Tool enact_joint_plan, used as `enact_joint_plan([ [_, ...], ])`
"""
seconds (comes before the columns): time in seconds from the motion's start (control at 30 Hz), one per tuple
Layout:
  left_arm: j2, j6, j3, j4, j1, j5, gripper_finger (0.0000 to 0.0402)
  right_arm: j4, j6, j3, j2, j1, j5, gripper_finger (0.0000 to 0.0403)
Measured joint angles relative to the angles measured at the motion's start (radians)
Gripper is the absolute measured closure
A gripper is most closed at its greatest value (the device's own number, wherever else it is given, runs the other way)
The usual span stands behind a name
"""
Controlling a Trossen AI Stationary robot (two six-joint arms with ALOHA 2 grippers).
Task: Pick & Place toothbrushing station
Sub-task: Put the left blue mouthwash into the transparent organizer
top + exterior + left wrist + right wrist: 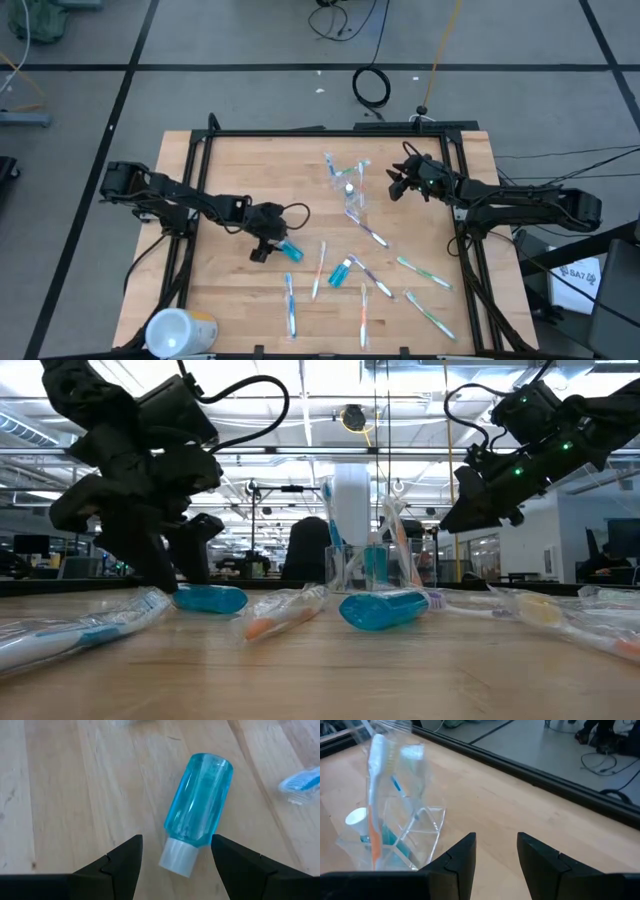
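A small blue toothpaste tube (200,802) with a white cap lies flat on the wooden table (230,180), left of the middle. My left gripper (177,870) slants down over its cap end, open, with one finger on each side of the cap and a gap to both. A second blue tube (342,268) lies near the table's middle. Several toothbrushes (291,305) lie across the near half. A clear plastic cup (395,840) stands at the far middle with a toothbrush (376,795) upright in it. My right gripper (496,855) hovers open just right of the cup, holding nothing.
A large white and yellow cylinder (180,330) lies at the near left corner. A black frame rail (320,131) runs along the table's far edge and down both sides. Bare wood lies between the left gripper and the far rail.
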Motion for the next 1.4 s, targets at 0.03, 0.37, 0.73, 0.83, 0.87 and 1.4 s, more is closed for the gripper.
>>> enact_joint_plan([
  [0.03, 0.0, -0.005, 0.0, 0.003, 0.0, 0.0, 0.0158, -0.001, 0.008, 0.0, 0.0, 0.0, 0.0, 0.0268],
  [0.37, 0.0, -0.03, 0.0, -0.007, 0.0, 0.0, 0.0168, -0.003, 0.051, 0.0, 0.0, 0.0, 0.0, 0.0268],
  [0.73, 0.0, -0.097, 0.0, -0.02, 0.0, -0.002, 0.0261, -0.026, 0.053, 0.0, 0.0, 0.0, 0.0, 0.0268],
  [0.83, 0.0, -0.107, 0.0, -0.015, 0.0, -0.005, 0.0276, -0.026, 0.053, 0.0, 0.0, 0.0, 0.0, 0.0268],
  [0.87, 0.0, -0.114, 0.0, -0.013, 0.0, -0.006, 0.0279, -0.026, 0.053, 0.0, 0.0, 0.0, 0.0, 0.0268],
  [1.4, 0.003, -0.279, 0.0, 0.028, -0.001, -0.109, 0.0282, -0.025, 0.053, 0.0, 0.0, 0.0, 0.0, 0.0268],
])
